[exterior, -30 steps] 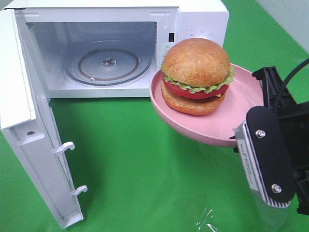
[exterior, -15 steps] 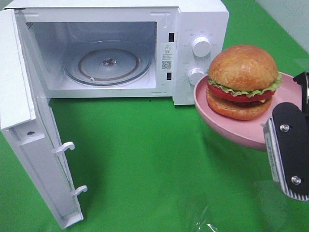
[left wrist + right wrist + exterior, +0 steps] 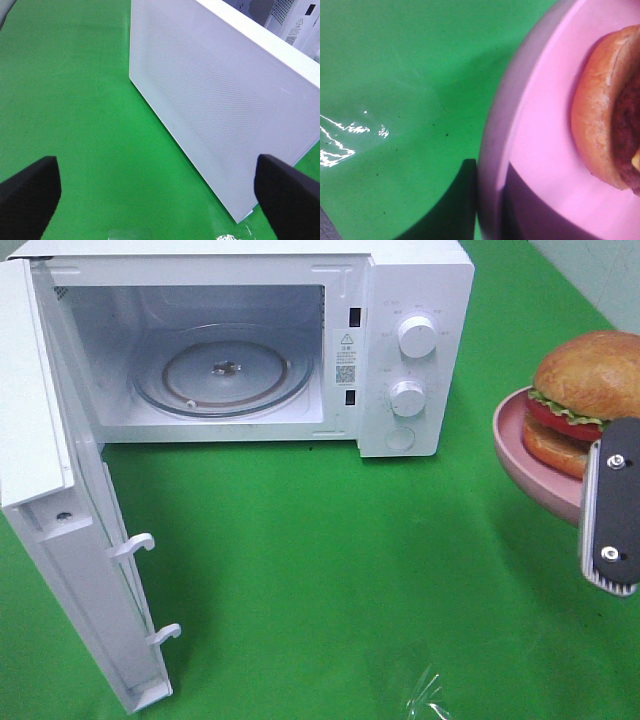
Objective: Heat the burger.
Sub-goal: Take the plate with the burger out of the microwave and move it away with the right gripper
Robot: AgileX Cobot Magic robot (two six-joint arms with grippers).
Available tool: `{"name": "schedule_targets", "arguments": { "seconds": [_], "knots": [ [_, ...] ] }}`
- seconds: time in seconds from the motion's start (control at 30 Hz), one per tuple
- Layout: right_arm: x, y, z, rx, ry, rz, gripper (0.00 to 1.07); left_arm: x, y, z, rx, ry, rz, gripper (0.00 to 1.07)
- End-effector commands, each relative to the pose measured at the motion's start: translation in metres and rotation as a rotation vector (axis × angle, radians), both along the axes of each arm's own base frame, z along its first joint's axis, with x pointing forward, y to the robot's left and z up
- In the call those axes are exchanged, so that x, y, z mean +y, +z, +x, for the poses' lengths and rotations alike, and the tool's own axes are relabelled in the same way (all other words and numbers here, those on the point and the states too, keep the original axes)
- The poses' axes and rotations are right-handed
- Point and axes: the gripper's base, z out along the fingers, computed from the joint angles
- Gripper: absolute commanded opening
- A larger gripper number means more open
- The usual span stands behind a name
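Note:
The burger (image 3: 590, 375), with a golden-brown bun, lettuce and tomato, sits on a pink plate (image 3: 522, 452) held in the air at the far right, to the right of the microwave (image 3: 410, 300). My right gripper (image 3: 602, 485) is shut on the plate's near rim. The right wrist view shows the plate (image 3: 540, 150) and the bottom bun of the burger (image 3: 600, 130) close up above the green cloth. My left gripper (image 3: 150, 200) is open with nothing between its dark fingertips (image 3: 30, 192), beside the microwave door (image 3: 215, 115). It is out of the high view.
The microwave door (image 3: 60, 540) stands swung open at the left, reaching toward the front edge. Inside, the glass turntable (image 3: 225, 375) is bare. Two knobs (image 3: 417, 335) sit on the control panel. Green cloth (image 3: 330, 570) covers the table.
My right gripper has carried the plate and burger to the right, from in front of the microwave's control panel to the frame's right edge. The microwave and its door have not moved.

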Motion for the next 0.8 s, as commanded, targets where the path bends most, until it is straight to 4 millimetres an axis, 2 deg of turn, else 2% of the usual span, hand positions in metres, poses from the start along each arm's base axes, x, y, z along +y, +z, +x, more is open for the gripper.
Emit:
{"name": "schedule_targets", "arguments": {
  "seconds": [0.03,0.23,0.5,0.8],
  "knots": [
    [-0.004,0.008,0.003,-0.069,-0.043,0.006,0.0,-0.001,0.0,-0.002,-0.02,-0.007,-0.01,0.98],
    [-0.012,-0.004,0.0,-0.049,-0.198,0.027,0.0,-0.001,0.0,-0.002,-0.02,-0.007,-0.01,0.98],
    [-0.012,-0.017,0.004,-0.01,-0.371,0.053,0.0,-0.001,0.0,-0.002,-0.02,-0.007,-0.01,0.98],
    [-0.007,-0.028,0.01,0.013,-0.478,0.064,0.0,-0.001,0.0,-0.002,-0.02,-0.007,-0.01,0.98]
  ]
}}
